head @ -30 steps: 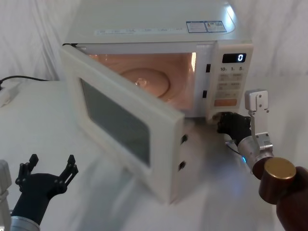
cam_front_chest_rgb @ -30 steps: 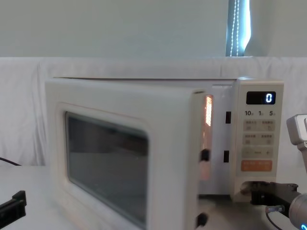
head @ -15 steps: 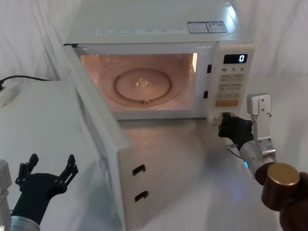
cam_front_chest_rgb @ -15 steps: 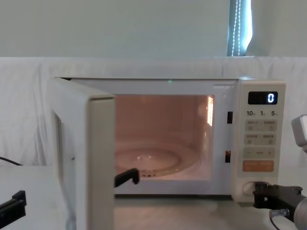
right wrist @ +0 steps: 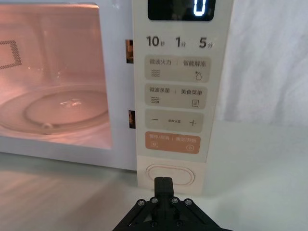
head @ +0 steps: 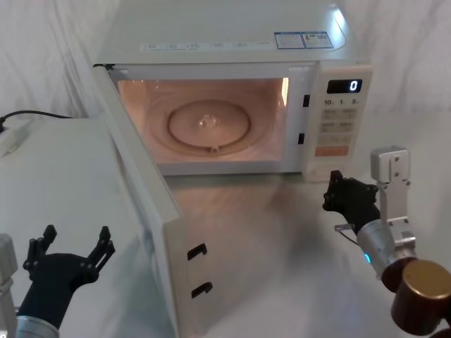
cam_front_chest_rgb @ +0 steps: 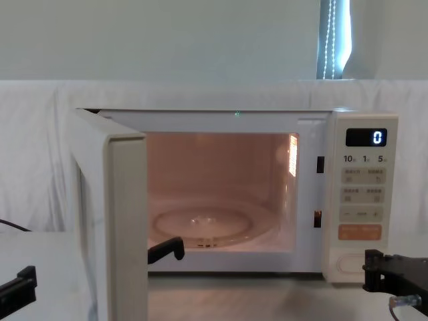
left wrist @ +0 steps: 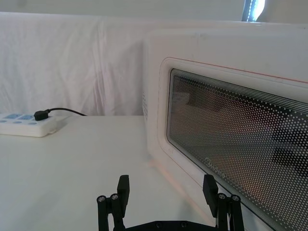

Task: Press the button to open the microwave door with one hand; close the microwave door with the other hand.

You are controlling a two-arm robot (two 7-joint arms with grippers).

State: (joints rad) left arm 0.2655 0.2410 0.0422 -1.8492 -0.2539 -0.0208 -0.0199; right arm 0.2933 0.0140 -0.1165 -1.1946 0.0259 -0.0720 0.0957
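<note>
White worktop: the button (right wrist: 171, 174) sits just beyond the right gripper's (right wrist: 162, 185) pressed-together fingers; left gripper (left wrist: 166, 196) spread beside the microwave door (left wrist: 231, 139).

We see a white table (head: 63, 183): microwave (head: 232, 42) at 12 o'clock, power strip (left wrist: 26, 126) with black plug at 9.
</note>
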